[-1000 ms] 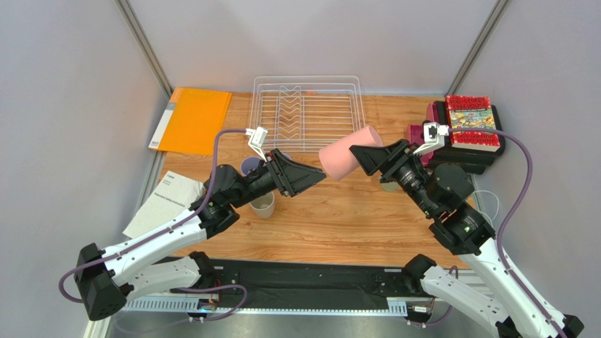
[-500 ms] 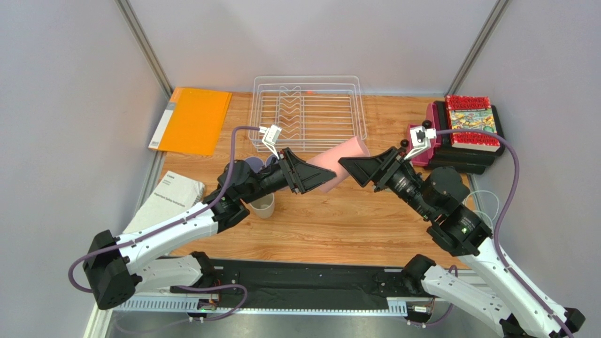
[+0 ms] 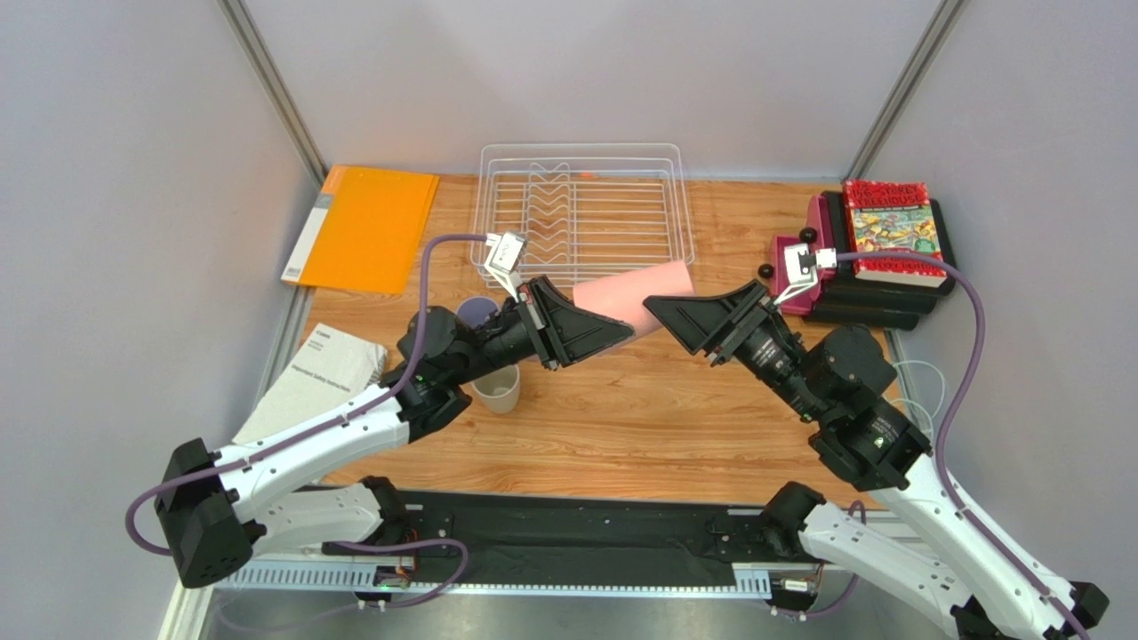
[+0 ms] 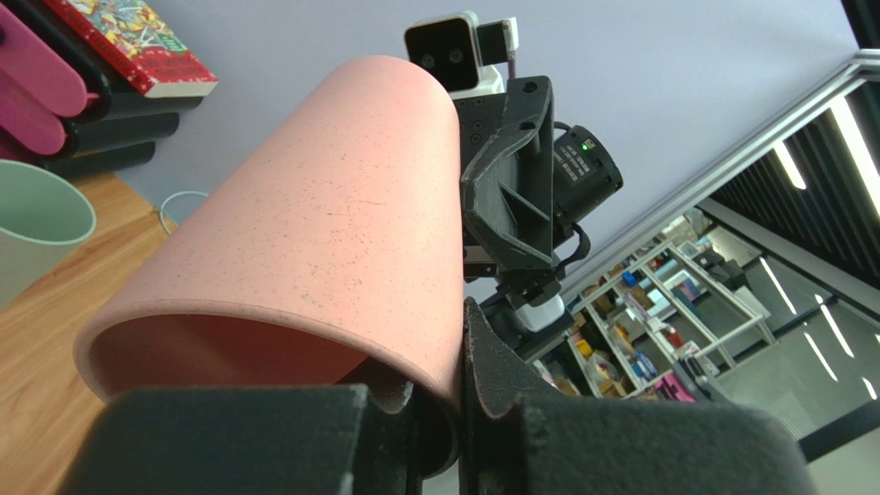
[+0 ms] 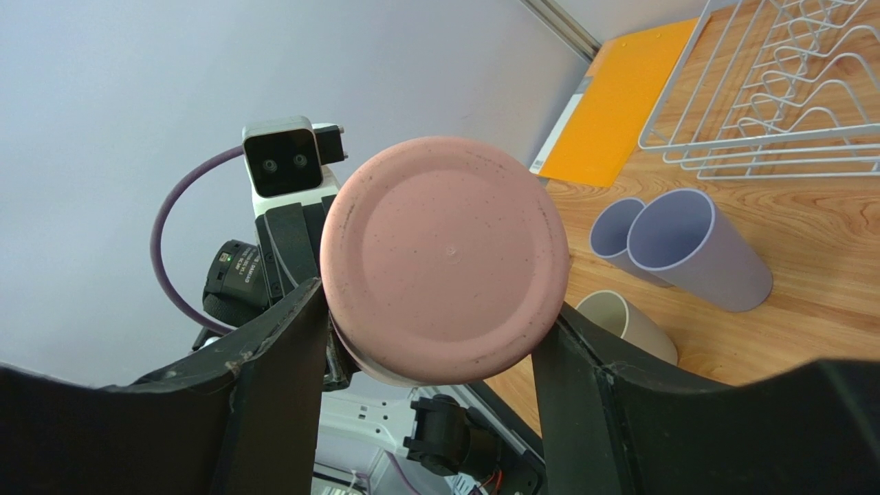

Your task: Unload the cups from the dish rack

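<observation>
You see the pink cup (image 3: pixel 639 287) lying horizontal in the air, just in front of the white wire dish rack (image 3: pixel 585 211), rim leftward and flat base rightward. On the wood to its left stand a lavender cup (image 5: pixel 618 235), a second lavender cup (image 5: pixel 697 248) just beside it, and a beige cup (image 5: pixel 620 315). The sage green cup (image 4: pixel 36 222) stands mouth up on the right.

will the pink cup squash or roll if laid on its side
Probably stiff: the pink cup looks undented where the left gripper pinches its rim. Matte wall, so likely not slippery. Round and tapered, it would probably roll in a curve.
</observation>
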You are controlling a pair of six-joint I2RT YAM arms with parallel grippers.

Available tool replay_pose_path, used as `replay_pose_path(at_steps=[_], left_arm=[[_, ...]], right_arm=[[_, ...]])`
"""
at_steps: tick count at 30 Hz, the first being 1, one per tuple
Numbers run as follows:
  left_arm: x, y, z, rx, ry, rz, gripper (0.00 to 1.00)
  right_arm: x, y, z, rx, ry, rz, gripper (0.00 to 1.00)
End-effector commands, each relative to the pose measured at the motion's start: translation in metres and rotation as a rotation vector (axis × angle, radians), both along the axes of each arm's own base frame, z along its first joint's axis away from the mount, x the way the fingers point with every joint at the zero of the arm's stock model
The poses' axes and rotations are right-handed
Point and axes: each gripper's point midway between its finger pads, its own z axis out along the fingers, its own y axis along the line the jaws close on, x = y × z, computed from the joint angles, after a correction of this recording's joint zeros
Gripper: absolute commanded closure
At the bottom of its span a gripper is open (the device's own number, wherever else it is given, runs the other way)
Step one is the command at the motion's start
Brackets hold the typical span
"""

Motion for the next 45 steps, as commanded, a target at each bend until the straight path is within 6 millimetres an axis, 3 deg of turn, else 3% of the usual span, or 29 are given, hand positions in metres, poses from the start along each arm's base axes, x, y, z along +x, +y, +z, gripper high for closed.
replay_pose_path(at_steps=[1,2,3,4,7,9,10,12,17,18,21,22,26,35,45], left_arm=[[0.017,0.003,-0.008,0.025,0.028,0.079,1.00],[0.018,0.003,-0.011,0.037,0.037,0.084,1.00],[0.019,0.004,-0.013,0.050,0.039,0.090,1.00],[0.019,0.003,-0.017,0.071,0.049,0.091,1.00],[0.019,0.004,-0.024,0.103,0.065,0.098,1.00],[0.020,0.006,-0.028,0.116,0.070,0.107,1.00],[0.021,0.006,-0.035,0.142,0.087,0.112,1.00],[0.025,0.007,-0.043,0.177,0.102,0.137,1.00],[0.034,0.014,-0.086,0.366,0.159,0.203,1.00],[0.035,0.017,-0.098,0.456,0.190,0.212,1.00],[0.041,0.029,-0.125,0.679,0.229,0.260,1.00],[0.045,0.033,-0.131,0.737,0.234,0.283,1.00],[0.051,0.047,-0.152,1.030,0.224,0.297,1.00],[0.082,0.069,-0.198,1.780,0.035,0.343,1.00],[0.074,0.059,-0.260,1.862,0.068,0.211,1.00]], right_arm=[[0.001,-0.002,-0.010,-0.112,-0.035,-0.014,0.86],[0.001,-0.004,-0.011,-0.127,-0.030,-0.017,0.73],[0.001,-0.004,-0.007,-0.130,-0.035,-0.018,0.66],[0.005,-0.009,-0.008,-0.143,-0.026,-0.052,0.49],[0.008,-0.018,0.001,-0.167,-0.046,-0.098,0.24],[0.009,-0.027,0.015,-0.176,-0.082,-0.139,0.14],[0.010,-0.031,0.015,-0.193,-0.083,-0.154,0.01],[0.012,-0.041,0.025,-0.222,-0.120,-0.199,0.00],[0.016,-0.073,0.044,-0.305,-0.144,-0.338,0.00],[0.018,-0.079,0.034,-0.362,-0.111,-0.356,0.00],[0.026,-0.096,0.028,-0.466,-0.079,-0.440,0.00],[0.026,-0.102,0.015,-0.540,-0.055,-0.449,0.00],[0.030,-0.116,-0.006,-0.646,-0.021,-0.498,0.00],[0.029,-0.122,-0.025,-0.689,-0.001,-0.510,0.00],[0.028,-0.114,-0.045,-0.685,0.011,-0.472,0.00]])
